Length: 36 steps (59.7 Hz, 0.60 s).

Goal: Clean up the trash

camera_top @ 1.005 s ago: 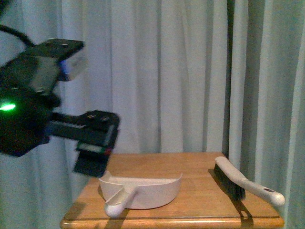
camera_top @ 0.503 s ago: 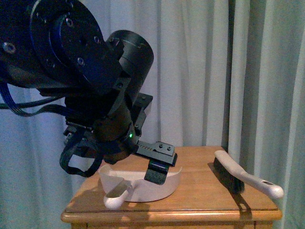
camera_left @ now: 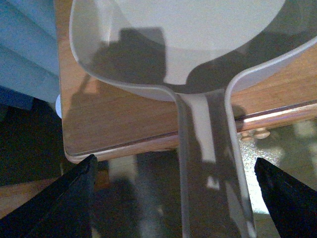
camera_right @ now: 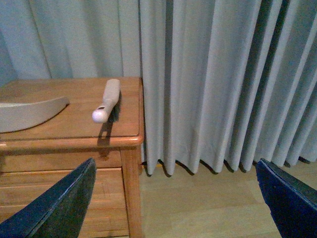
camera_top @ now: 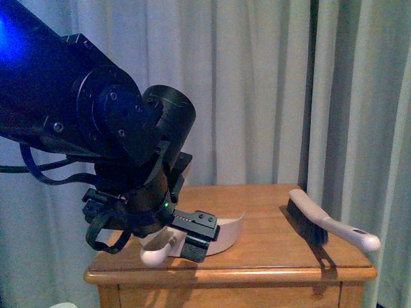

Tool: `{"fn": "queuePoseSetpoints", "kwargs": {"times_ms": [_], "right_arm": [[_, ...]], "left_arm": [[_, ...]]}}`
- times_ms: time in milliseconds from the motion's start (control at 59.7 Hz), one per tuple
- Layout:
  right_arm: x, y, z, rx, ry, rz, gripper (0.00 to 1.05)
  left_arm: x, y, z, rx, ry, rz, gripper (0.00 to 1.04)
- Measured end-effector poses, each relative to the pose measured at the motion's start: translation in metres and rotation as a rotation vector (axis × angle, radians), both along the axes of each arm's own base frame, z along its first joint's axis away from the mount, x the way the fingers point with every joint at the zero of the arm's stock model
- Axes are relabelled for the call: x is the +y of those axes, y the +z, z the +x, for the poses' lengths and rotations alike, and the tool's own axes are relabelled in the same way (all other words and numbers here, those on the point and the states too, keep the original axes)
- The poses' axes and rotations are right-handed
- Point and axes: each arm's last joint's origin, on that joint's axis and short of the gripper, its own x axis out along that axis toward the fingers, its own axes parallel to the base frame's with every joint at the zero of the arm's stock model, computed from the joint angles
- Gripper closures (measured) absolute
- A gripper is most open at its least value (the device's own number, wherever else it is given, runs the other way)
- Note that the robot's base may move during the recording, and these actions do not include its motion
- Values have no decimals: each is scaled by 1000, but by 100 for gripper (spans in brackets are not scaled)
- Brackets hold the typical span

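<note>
- The left gripper (camera_left: pixel 176 198) is spread wide and holds nothing. The dustpan handle (camera_left: pixel 208 163) runs between its fingers, closer to one than the other, so closing now may shove the handle sideways instead of pinching it squarely.
- Just ahead of the gripper, the handle juts past the edge of the wooden table (camera_left: pixel 109 119). A push there could skid or tip the pale dustpan (camera_left: pixel 173 29).
- The right gripper (camera_right: pixel 173 208) is also wide open and empty, well apart from the hand brush (camera_right: pixel 110 99).
- The trash shows in no view, so a sweep could miss it.
</note>
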Motion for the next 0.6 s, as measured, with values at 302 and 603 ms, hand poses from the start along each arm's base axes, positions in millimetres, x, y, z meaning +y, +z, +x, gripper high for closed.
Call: {"fn": "queuePoseSetpoints", "kwargs": {"times_ms": [302,603], "right_arm": [[0,0,0,0,0,0,7],[0,0,0,0,0,0,7]], "left_arm": [[6,-14,14,18,20,-10,8],[13,-19,19,19,35,-11,8]]}}
